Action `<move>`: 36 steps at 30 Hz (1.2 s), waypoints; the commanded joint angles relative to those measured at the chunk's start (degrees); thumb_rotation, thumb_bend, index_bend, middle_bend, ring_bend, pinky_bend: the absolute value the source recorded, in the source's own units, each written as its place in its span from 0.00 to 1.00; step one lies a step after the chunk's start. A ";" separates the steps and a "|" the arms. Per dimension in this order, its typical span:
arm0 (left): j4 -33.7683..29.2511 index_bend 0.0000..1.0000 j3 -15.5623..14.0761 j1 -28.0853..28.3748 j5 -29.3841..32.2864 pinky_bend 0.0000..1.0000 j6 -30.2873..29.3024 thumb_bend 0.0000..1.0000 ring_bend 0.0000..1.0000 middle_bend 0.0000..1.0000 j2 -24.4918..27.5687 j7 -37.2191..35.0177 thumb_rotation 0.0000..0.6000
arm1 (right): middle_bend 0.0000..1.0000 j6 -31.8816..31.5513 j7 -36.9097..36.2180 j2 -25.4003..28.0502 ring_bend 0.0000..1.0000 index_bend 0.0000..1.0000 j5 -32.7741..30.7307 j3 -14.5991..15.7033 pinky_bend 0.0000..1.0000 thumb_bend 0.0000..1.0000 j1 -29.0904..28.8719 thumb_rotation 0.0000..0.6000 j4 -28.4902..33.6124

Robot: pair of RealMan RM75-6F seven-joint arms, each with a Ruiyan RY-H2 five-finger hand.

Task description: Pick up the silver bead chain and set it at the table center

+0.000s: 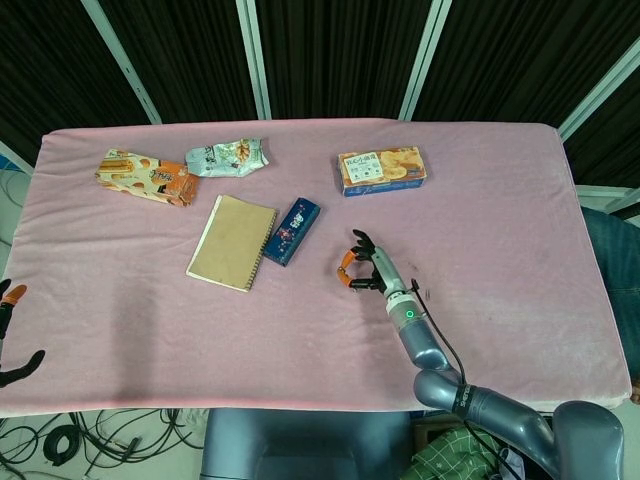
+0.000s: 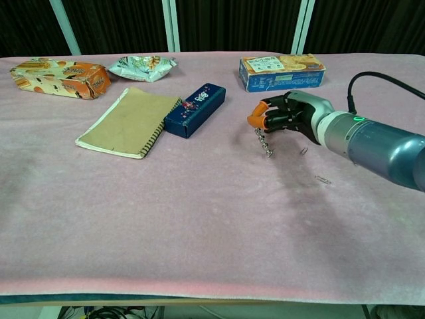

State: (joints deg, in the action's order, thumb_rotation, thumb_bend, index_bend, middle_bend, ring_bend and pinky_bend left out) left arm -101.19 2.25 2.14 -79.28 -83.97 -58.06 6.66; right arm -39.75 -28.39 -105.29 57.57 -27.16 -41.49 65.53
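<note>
The short silver bead chain is pinched at its top end by the right hand, between the orange fingertips. The rest of the chain hangs down, and its low end seems to touch or almost touch the pink cloth-covered table; which one cannot be told. The chain is held near the middle of the table, a little toward the right edge. In the head view the chain itself is too small to be seen under the hand.

It looks like the putting-down step is still to come. To do it well, the hand should be lowered slowly so the chain is laid flat and not dropped. The fingers should be opened only when the chain is resting on the cloth, and then the hand should be lifted straight up so no beads are dragged.

The dark blue flat box and the brown spiral notebook lie just to the left and should not be bumped. The left hand is seen only partly at the table's near left corner, holding nothing, fingers apart.
</note>
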 commanded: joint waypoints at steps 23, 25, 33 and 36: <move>-0.36 0.12 0.01 0.11 0.35 0.00 -0.11 0.22 0.00 0.00 -0.87 2.29 1.00 | 0.04 1.52 -1.70 5.48 0.06 0.61 -3.92 -0.71 0.19 0.34 1.12 0.98 0.15; -0.33 0.12 0.00 0.11 0.44 0.00 -0.05 0.22 0.00 0.00 -0.87 2.31 1.00 | 0.04 1.66 -2.57 4.75 0.06 0.61 -3.56 -0.73 0.20 0.34 0.90 0.98 -0.84; -0.17 0.12 0.05 0.22 0.62 0.00 0.12 0.22 0.00 0.00 -1.05 2.55 1.00 | 0.04 2.55 -4.68 3.48 0.06 0.61 -2.46 -0.04 0.25 0.34 0.92 0.98 -3.58; -0.31 0.12 -0.04 0.35 0.62 0.00 0.37 0.22 0.00 0.00 -1.14 3.00 1.00 | 0.04 3.05 -5.61 2.90 0.06 0.61 -2.01 0.27 0.25 0.34 0.96 0.98 -4.55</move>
State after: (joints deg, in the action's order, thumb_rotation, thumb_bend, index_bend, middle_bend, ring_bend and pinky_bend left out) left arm -101.48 2.22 2.48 -78.66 -83.61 -59.19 9.64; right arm -36.94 -33.64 -102.14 55.34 -27.04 -40.56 61.32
